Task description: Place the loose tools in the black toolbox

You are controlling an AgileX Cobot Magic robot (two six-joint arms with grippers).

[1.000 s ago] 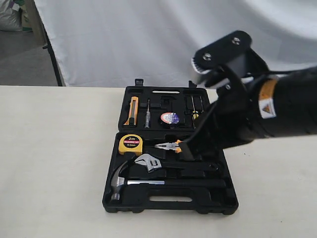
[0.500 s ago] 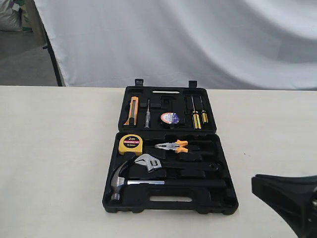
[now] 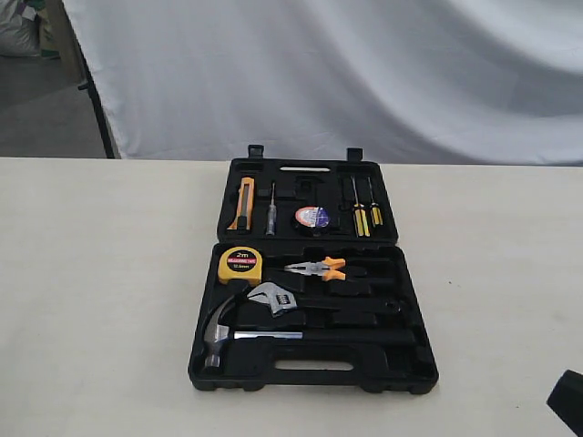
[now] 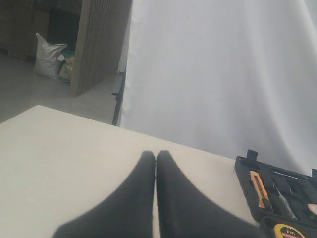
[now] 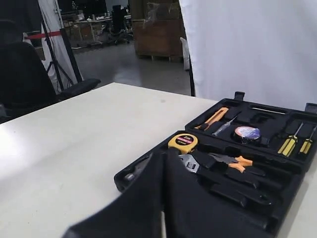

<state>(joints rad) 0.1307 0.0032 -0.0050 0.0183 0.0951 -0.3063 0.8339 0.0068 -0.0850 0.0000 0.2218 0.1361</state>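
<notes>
The black toolbox (image 3: 414,364) lies open in the middle of the table. In its near half rest the claw hammer (image 3: 219,333) and the adjustable wrench (image 3: 273,299). The small tape roll (image 3: 311,217) sits in the far half. My right gripper (image 5: 165,152) is shut and empty, held off the near right corner of the box, and its fingers hide most of the hammer. Only a black corner of that arm (image 3: 570,401) shows in the exterior view. My left gripper (image 4: 156,154) is shut and empty above bare table, left of the toolbox (image 4: 246,173).
A yellow tape measure (image 3: 240,261) and orange-handled pliers (image 3: 319,268) lie in the near half. A utility knife (image 3: 243,202) and yellow-handled screwdrivers (image 3: 364,217) lie in the far half. A white curtain (image 3: 346,73) hangs behind the table.
My right arm has drawn back from above the toolbox, down and to the right, until only its corner shows. The tools in the box have not moved.
</notes>
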